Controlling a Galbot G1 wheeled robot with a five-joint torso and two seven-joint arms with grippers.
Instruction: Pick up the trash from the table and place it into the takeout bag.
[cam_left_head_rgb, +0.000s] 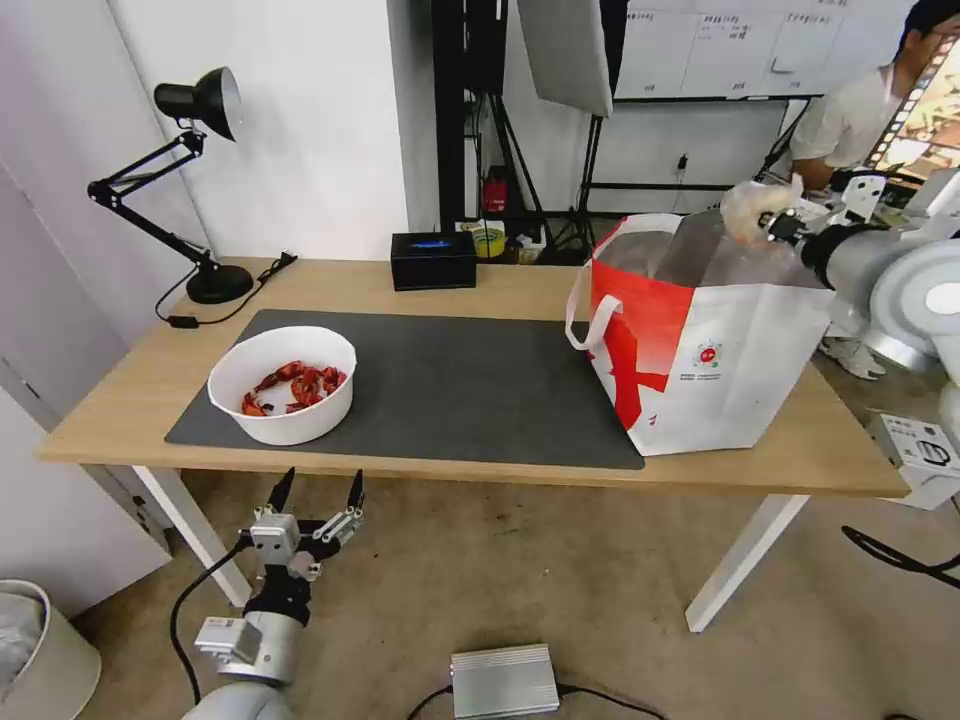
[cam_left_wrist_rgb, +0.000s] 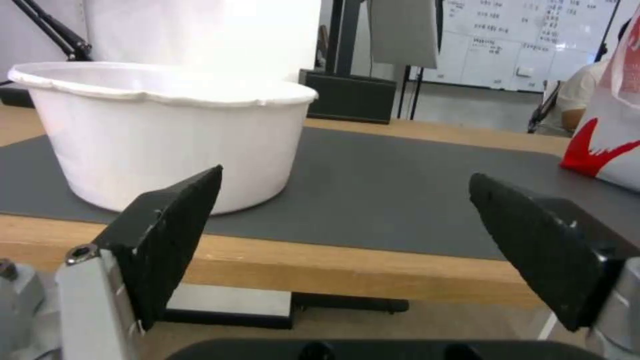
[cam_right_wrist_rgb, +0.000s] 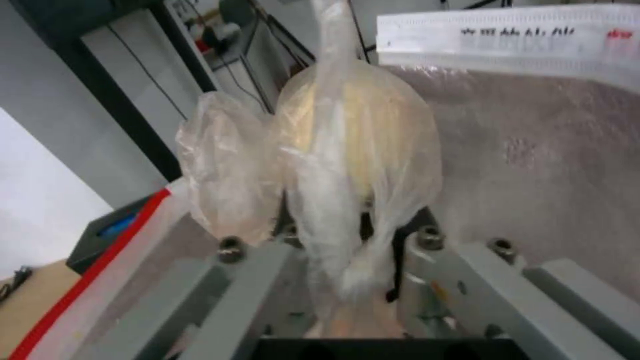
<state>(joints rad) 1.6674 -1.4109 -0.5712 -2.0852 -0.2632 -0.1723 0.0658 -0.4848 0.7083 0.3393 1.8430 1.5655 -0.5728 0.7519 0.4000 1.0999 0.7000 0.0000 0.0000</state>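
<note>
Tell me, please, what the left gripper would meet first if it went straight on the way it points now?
Probably the white bowl, with its left finger: the open left gripper sits a little higher than the table top, and the bowl stands on the grey mat beyond, off to one side. Aimed slightly more to the right, it might clear the bowl and pass over the mat; depth is unclear.

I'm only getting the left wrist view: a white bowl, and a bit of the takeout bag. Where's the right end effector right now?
Observer: The right end effector is over the open top of the takeout bag.
Operator: Is it carrying anything?
Observer: Yes, it is shut on the clear bag, which has a pale lump inside.
Operator: My left end effector is open by the bowl. What's in it?
Observer: Red shells.
</note>
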